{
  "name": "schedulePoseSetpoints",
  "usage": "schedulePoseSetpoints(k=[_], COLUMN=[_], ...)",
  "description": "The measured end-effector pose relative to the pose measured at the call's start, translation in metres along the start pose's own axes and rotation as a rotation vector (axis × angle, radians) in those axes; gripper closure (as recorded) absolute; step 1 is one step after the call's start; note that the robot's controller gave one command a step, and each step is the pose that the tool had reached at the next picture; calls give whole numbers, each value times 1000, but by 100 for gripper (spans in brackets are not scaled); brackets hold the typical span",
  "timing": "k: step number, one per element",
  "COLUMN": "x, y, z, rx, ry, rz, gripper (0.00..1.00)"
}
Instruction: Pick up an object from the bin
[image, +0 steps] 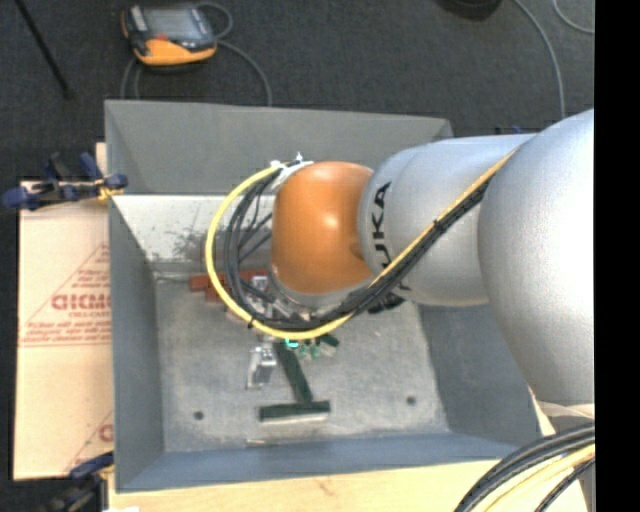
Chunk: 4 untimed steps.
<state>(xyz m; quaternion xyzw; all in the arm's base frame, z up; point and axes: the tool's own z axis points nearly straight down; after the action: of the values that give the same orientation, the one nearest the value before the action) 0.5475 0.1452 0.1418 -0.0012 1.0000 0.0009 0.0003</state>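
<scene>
In the middle of the grey metal bin (140, 330), my arm reached in from the right. Its rounded orange wrist cover (318, 228) and a loop of yellow and black cables (222, 255) hung over the bin floor. My jaws sat beneath that cover, and I could not tell whether they were apart or together, nor whether anything was between them. Just below the cover, toward the bin's near wall, a dark green T-shaped tool (296, 385) lay flat on the floor. Its stem slanted up toward my wrist and its crossbar lay closest to the near wall. A small silvery metal piece (263, 366) lay just left of the stem. Small green bits (318, 345) showed at the stem's upper end. A reddish-brown object (203, 284) lay at the back left, partly hidden by the cables.
</scene>
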Motion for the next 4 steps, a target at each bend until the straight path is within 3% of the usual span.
schedulePoseSetpoints(k=[1, 2, 3, 4], x=[-1, 24, 43, 24], y=[0, -15, -53, -89], z=[-1, 29, 66, 64], rx=[0, -1, 0, 0], ry=[-2, -12, 2, 4], rz=[3, -106, -159, -306], gripper=[0, 0, 0, 100])
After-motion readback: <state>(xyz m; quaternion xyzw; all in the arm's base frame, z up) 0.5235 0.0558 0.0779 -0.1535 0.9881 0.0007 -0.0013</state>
